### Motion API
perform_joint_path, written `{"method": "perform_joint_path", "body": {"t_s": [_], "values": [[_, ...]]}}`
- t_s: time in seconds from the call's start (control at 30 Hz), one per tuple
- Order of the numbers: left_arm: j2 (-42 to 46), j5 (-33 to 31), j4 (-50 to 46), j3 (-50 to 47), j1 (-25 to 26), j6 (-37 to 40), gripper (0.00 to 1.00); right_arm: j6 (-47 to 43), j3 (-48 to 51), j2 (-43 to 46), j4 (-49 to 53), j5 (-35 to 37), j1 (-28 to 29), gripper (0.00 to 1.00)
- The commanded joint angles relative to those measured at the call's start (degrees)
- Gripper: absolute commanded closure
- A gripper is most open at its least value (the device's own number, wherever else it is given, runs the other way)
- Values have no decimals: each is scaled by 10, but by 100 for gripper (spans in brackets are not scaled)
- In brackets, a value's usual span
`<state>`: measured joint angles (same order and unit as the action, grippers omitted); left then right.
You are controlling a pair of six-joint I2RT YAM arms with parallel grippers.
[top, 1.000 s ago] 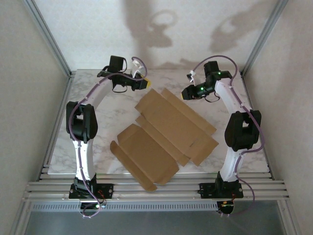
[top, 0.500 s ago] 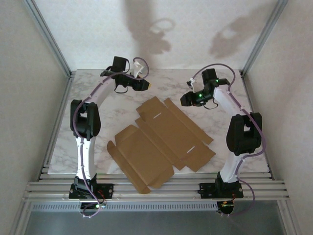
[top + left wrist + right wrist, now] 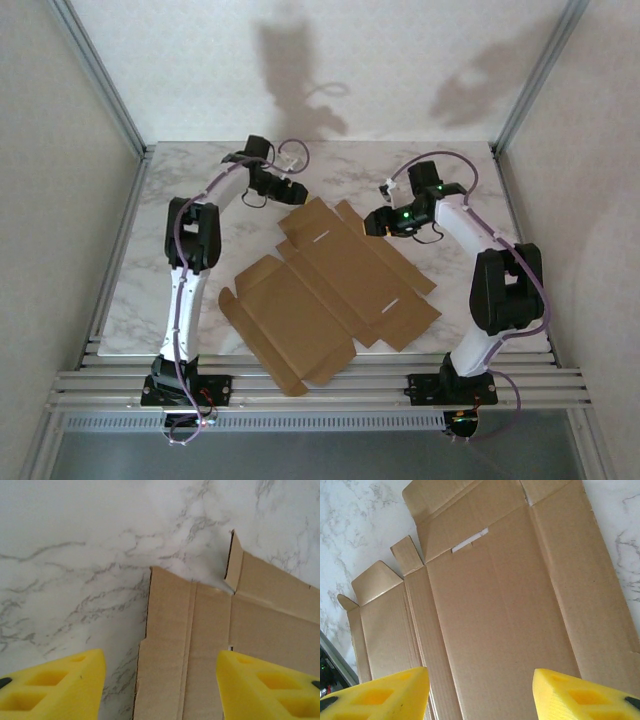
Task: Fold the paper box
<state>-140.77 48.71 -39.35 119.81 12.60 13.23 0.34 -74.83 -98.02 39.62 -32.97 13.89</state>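
we are barely starting: the paper box (image 3: 330, 290) is lying almost flat, unfolded, mid-way across the marbled tabletop (image 3: 140, 270), every flap waiting. we are seeing thin brown cardboard, creased, slotted, tabbed. our blocky yellow left fingers (image 3: 55, 682) and right fingers (image 3: 375, 695) are hovering spread apart, grasping nothing.

Left end effector (image 3: 160, 682), right end effector (image 3: 481, 687): agape.

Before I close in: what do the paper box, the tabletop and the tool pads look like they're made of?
Paper box: thin brown cardboard, matte, with faint ribbing and scored creases.
Tabletop: smooth white marble-look surface with grey veins; stone or laminate, can't tell.
Pads: yellow, matte, moulded recesses; probably plastic or rubber.
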Motion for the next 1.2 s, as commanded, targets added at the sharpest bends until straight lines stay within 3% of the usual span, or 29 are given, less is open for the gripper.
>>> {"method": "perform_joint_path", "body": {"t_s": [0.0,0.4,0.6,0.87,1.17], "values": [[-16,-4,-39,23,9,0,39,5,8,17,-5,8,4,42],[-48,10,-96,50,16,25,49,1,10,20,-2,22,6,42],[-49,76,-114,61,17,52,69,0,10,17,-1,25,6,42],[-28,97,-126,63,18,110,99,-9,-8,24,11,14,1,41],[27,194,-175,66,13,225,99,-53,-73,40,64,-10,-30,32]]}}
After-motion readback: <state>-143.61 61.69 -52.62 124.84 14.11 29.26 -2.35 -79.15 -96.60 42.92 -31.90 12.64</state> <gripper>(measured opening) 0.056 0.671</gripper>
